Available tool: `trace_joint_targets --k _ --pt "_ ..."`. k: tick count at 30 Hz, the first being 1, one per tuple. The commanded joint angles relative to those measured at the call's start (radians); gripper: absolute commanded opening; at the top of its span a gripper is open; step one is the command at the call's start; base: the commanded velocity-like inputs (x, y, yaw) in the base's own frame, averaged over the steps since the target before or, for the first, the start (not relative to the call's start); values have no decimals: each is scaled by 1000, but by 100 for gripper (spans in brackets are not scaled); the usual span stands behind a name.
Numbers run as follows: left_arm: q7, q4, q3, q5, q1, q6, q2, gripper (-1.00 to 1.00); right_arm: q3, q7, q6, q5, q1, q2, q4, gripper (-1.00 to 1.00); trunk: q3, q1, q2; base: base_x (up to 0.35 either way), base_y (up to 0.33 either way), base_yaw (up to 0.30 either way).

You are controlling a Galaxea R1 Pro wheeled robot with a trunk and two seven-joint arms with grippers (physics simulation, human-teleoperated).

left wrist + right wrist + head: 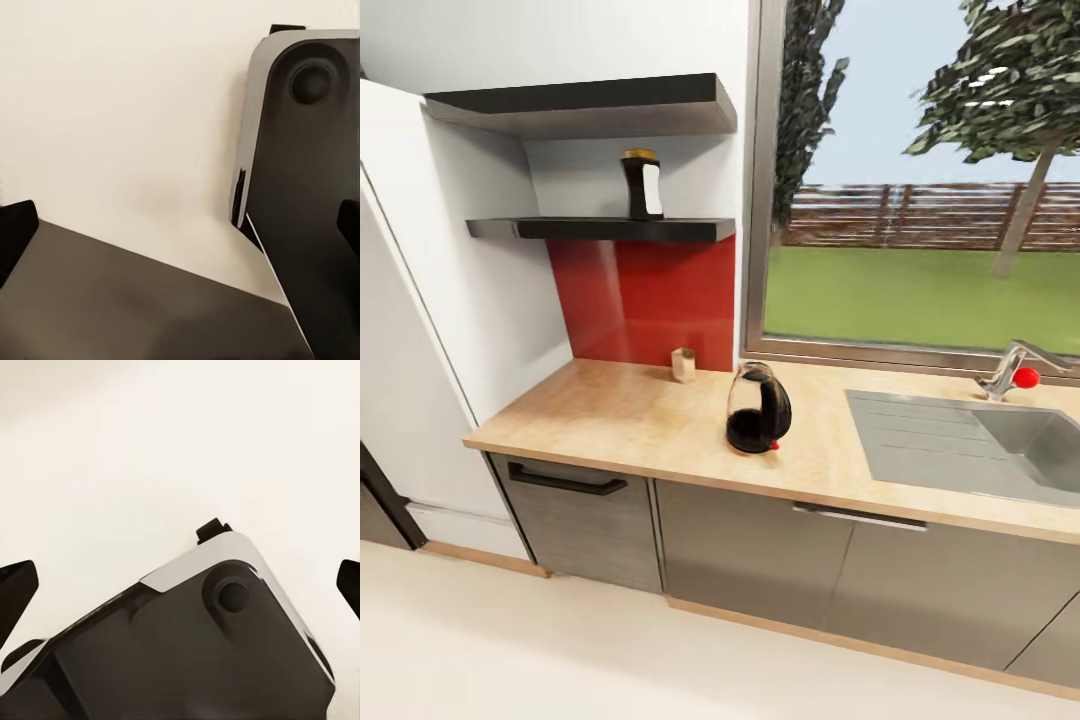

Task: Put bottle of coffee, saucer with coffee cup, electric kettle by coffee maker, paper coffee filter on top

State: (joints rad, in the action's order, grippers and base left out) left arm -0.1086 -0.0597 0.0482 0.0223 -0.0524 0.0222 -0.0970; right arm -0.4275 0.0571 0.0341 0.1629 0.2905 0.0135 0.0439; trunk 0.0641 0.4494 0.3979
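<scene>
The dark bottle of coffee with a gold lid and white label stands on the lower black shelf, above the counter's left part. On the wooden countertop a black appliance with a glass body and a red button, which looks like the electric kettle, stands near the middle. A small beige cup-like thing sits by the red backsplash. My left gripper and right gripper are both open, hanging low over the pale floor and the robot's dark base, with nothing between their fingers.
A steel sink with a red-knobbed faucet fills the counter's right part under the window. A white fridge side closes the left. A second black shelf hangs higher up. Grey cabinets run below.
</scene>
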Motion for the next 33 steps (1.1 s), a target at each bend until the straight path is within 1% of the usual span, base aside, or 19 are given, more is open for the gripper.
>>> trace_joint_targets --k 1,9,10,12,13,15,16,17,19,21,24,25,27,28,30,33 --pt "0 0 4 2 -1 2 0 100 4 1 3 10 1 -1 -2 100 2 1 2 0 339 0" --pt "1 -3 0 2 -3 5 3 100 3 0 4 9 1 10 3 100 2 1 2 0 338 0" --pt "1 -4 -1 2 -4 5 1 100 3 -1 4 10 1 22 5 100 2 1 2 54 243 0" --pt "1 -10 -2 1 -4 5 2 100 3 -3 2 9 1 34 7 100 2 1 2 61 134 0" --pt "1 -18 -3 1 -4 5 3 100 4 -3 1 3 1 37 7 100 2 1 2 33 67 0" --pt "1 -44 -4 1 -4 5 5 100 9 -2 -1 -27 1 42 8 100 2 1 2 14 28 0" --pt "1 -49 -4 0 -4 5 5 100 10 -2 -1 -33 1 43 8 100 2 1 2 9 18 0" --pt "1 -69 -5 0 -4 6 3 100 11 -1 -2 -53 1 46 8 100 2 1 2 4 9 0" --pt "1 -105 -4 1 -4 6 2 100 14 -1 -2 -76 1 58 8 100 2 1 2 2 5 0" --pt "1 -137 -4 1 -4 9 2 100 17 0 -2 -90 1 70 7 100 2 1 2 1 2 0" --pt "1 -209 -3 1 -4 44 1 100 19 0 -2 -104 1 84 7 100 2 1 2 0 1 -97" --pt "1 -229 -2 2 -4 67 1 100 19 0 -2 -106 1 86 7 100 2 1 2 0 0 -199" --pt "1 -274 1 2 -4 135 2 100 20 -2 -2 -110 1 88 5 100 2 1 2 0 0 -241" --pt "1 -288 0 2 -4 153 4 100 20 -2 -2 -113 1 89 4 100 2 1 2 0 0 -256" --pt "1 -312 0 2 -4 173 6 100 21 -3 -2 -122 1 89 4 100 2 1 2 0 0 -257" --pt "1 -364 0 3 -4 188 8 100 21 -2 -2 -158 1 88 3 100 2 1 2 0 0 -255"
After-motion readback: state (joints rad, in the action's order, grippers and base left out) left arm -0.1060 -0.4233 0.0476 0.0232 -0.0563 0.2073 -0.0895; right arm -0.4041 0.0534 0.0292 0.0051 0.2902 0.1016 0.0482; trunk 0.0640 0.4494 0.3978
